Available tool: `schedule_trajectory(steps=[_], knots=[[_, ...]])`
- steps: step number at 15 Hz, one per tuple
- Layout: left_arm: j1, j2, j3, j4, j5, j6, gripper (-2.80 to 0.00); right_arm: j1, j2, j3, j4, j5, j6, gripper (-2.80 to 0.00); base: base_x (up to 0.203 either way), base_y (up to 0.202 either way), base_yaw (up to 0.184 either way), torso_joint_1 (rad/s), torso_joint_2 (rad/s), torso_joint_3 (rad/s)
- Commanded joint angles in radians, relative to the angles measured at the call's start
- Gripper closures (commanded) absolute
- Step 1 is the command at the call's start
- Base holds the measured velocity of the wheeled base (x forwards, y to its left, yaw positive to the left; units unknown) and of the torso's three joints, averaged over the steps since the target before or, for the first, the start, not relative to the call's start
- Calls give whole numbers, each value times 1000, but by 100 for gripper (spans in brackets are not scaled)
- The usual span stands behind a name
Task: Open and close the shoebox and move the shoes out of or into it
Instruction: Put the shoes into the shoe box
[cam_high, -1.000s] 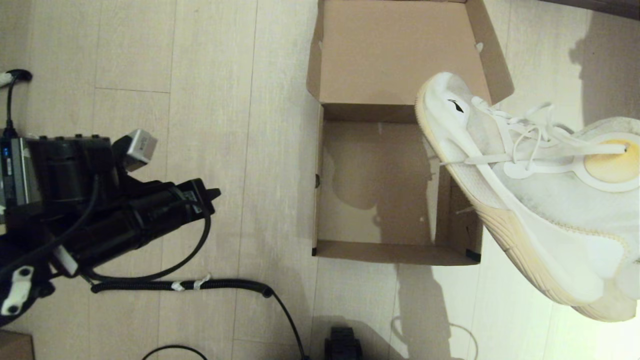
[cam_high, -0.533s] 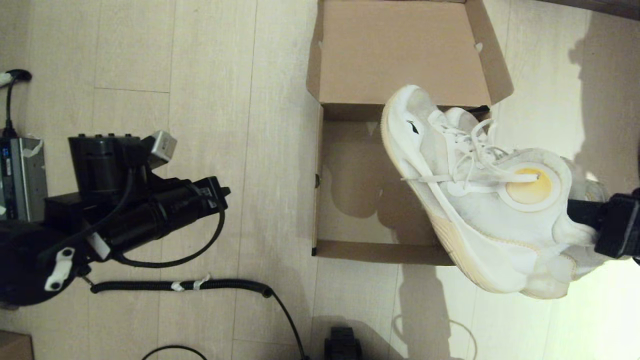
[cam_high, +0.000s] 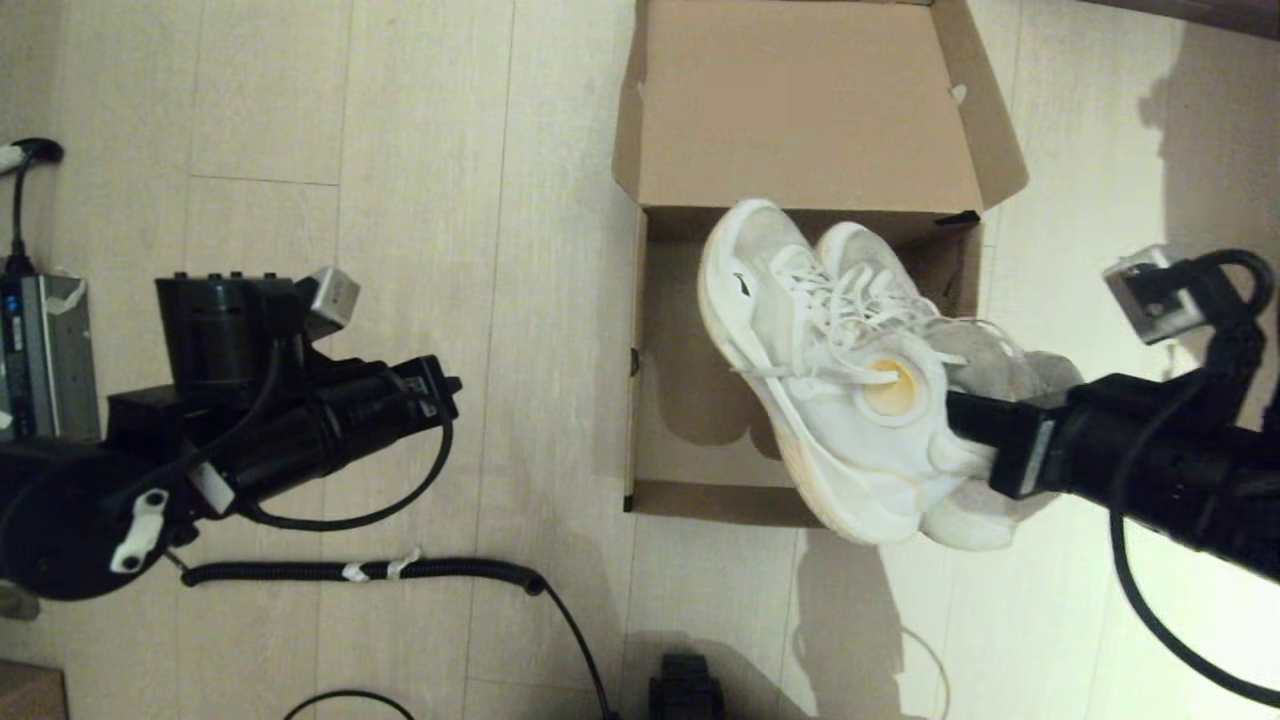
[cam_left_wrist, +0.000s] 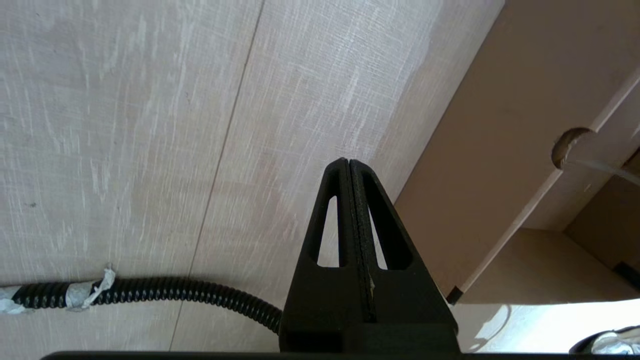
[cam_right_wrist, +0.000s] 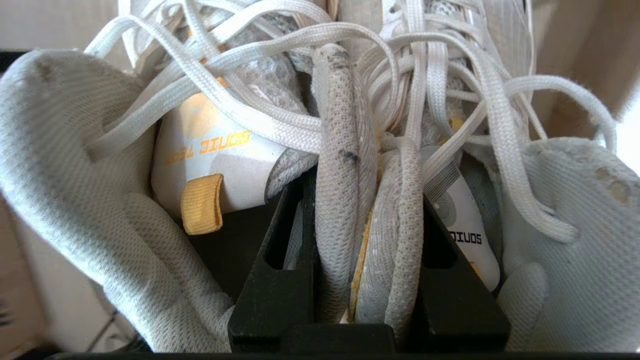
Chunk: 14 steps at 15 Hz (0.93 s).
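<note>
Head view: at far left a small grey electronic device (cam_high: 45, 355) sits on the pale wood-plank floor (cam_high: 430, 150). Beside it the left claw (cam_high: 440, 385) hangs over the floor with its two black fingers (cam_left_wrist: 350, 220) pressed flat together, gripping nothing, well apart from the box. A black corrugated cable (cam_high: 370, 571) lies on the planks below it. In the middle stands the large brown cardboard shoebox (cam_high: 640, 420), lid flap laid back. The pair of white mesh lace-up sneakers (cam_high: 840, 390) hangs tilted over its right half, heels past the near right corner. At right, the right claw (cam_high: 965, 425) pinches both shoes' inner collars together.
</note>
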Motion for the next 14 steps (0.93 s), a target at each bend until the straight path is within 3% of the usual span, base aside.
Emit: schedule_trajectory(steps=[1, 5, 8, 11, 14], knots=[[5, 0, -2, -3, 0, -2, 0, 34, 96, 3, -41, -34, -11, 0, 0, 0, 0, 0, 0, 0], [44, -2, 6, -3, -5, -7, 0, 69, 231, 10, -208, -111, -50, 0, 0, 0, 0, 0, 0, 0], [60, 3, 12, -3, -12, -8, 0, 72, 308, 21, -331, -119, -71, 0, 0, 0, 0, 0, 0, 0], [63, 6, 21, -4, -23, -10, 0, 70, 359, 15, -369, -123, -75, 0, 0, 0, 0, 0, 0, 0], [67, 7, 33, -7, -24, -10, 0, 70, 400, 12, -437, -210, -108, 0, 0, 0, 0, 0, 0, 0]])
